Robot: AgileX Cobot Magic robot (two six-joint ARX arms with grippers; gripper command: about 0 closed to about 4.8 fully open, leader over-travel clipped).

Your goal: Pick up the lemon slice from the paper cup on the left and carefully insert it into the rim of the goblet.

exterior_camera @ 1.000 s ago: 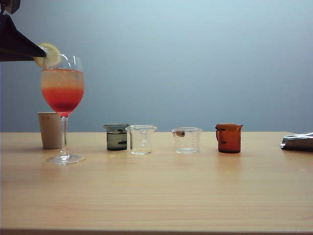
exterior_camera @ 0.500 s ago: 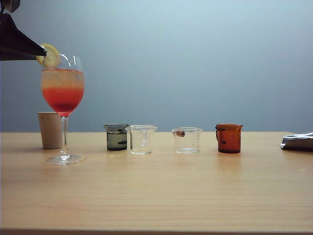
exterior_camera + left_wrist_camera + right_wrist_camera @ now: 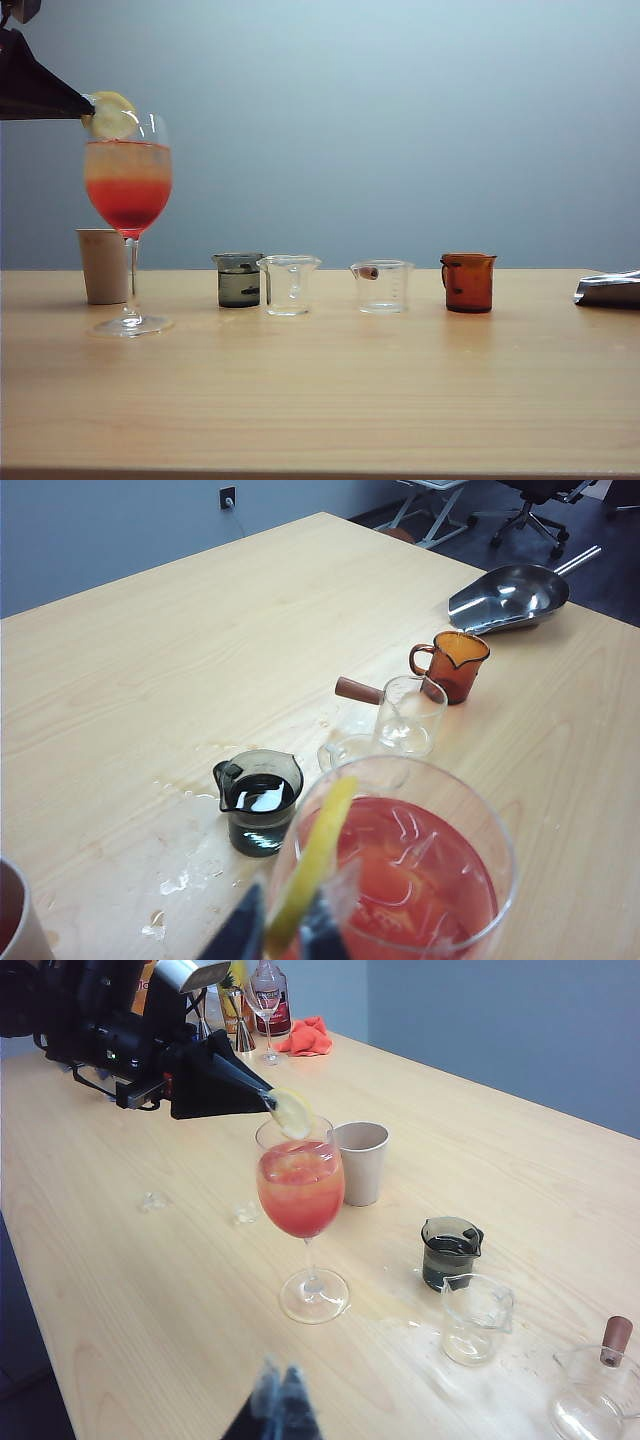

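Note:
The goblet (image 3: pixel 128 190) stands at the table's left with red-to-orange liquid, and it also shows in the right wrist view (image 3: pixel 300 1185). The pale-yellow lemon slice (image 3: pixel 113 117) sits on edge at the goblet's rim (image 3: pixel 470 810). My left gripper (image 3: pixel 88 105) reaches in from the left, its dark fingers shut on the near end of the lemon slice (image 3: pixel 310 875). The beige paper cup (image 3: pixel 103 265) stands just behind the goblet's stem. My right gripper (image 3: pixel 280 1392) hovers over bare table near the goblet's foot, shut and empty. It is out of the exterior view.
A row runs right of the goblet: a beaker of dark liquid (image 3: pixel 238 280), a clear beaker (image 3: pixel 288 285), a beaker with a brown handle (image 3: pixel 381 287) and an amber jug (image 3: pixel 468 282). A metal scoop (image 3: pixel 608 290) lies far right. Water spots (image 3: pixel 180 882) mark the table.
The lemon slice has shifted a little to the right, further over the goblet's rim. The left arm has stayed almost still, and nothing else has moved.

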